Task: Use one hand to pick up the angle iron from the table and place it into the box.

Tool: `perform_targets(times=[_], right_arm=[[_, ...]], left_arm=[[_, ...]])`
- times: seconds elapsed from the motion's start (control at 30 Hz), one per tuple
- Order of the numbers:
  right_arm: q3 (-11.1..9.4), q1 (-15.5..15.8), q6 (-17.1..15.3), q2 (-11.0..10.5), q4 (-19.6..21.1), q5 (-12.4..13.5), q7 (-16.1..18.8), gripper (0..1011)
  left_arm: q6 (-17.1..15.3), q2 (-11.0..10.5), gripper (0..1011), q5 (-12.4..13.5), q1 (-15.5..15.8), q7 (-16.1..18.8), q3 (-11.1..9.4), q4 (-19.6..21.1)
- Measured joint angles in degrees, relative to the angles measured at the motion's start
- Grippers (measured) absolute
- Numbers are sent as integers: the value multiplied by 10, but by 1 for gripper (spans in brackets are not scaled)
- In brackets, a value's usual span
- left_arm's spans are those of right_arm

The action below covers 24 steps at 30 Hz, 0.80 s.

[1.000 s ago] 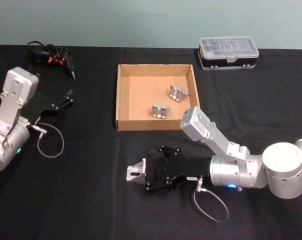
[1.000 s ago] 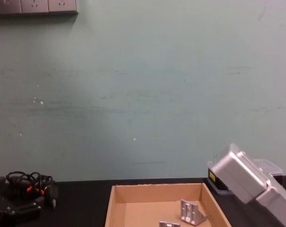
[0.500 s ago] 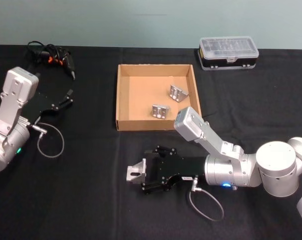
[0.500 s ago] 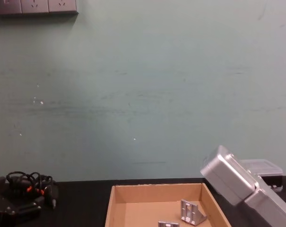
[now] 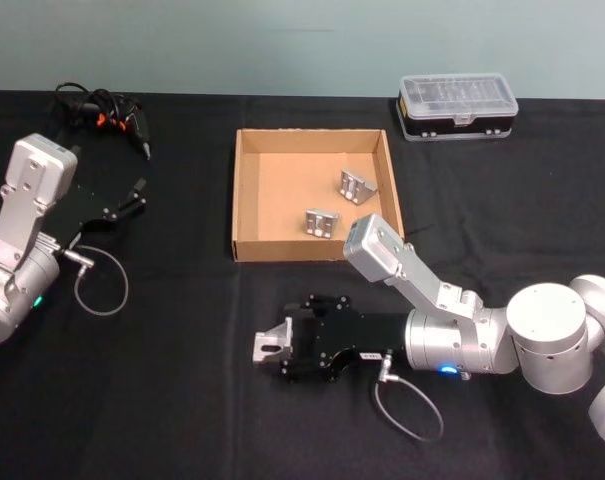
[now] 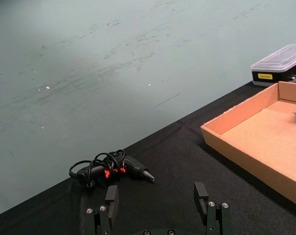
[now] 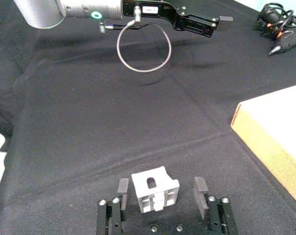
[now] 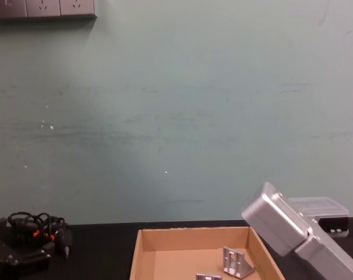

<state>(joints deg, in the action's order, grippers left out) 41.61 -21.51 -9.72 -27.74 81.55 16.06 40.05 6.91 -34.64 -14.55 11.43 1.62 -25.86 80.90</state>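
A silver angle iron [image 5: 271, 347] lies on the black table [image 5: 162, 400], in front of the box's near wall. My right gripper [image 5: 294, 341] lies low along the table and is open, with one finger on each side of the angle iron [image 7: 155, 190]. The right wrist view shows a gap between the part and the fingers [image 7: 201, 189]. The tan cardboard box [image 5: 244, 200] holds two more angle irons [image 5: 357, 186] [image 5: 321, 222]. My left gripper [image 5: 134, 199] rests open at the far left with nothing between its fingers [image 6: 200, 194].
A clear-lidded plastic case [image 5: 458, 104] stands behind the box at the right. A black tool with coiled cable [image 5: 104, 110] lies at the back left. A loose wire loop [image 5: 100, 282] hangs from the left arm. The right arm's wrist housing [image 8: 278, 224] rises beside the box.
My right gripper has slid left along the table, so its fingers now straddle the angle iron. The angle iron and the left arm have not moved.
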Motion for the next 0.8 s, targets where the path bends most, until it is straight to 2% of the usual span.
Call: perform_targets(times=[0.4,0.8], right_arm=[[-2,2,2,-4,-2,-1,-6,514],[-8,5,2,-8,8,-1,-11,494]], left_arm=[[0,0,1011,0,0,0,0,0],[0,0,1011,0,0,0,0,0]])
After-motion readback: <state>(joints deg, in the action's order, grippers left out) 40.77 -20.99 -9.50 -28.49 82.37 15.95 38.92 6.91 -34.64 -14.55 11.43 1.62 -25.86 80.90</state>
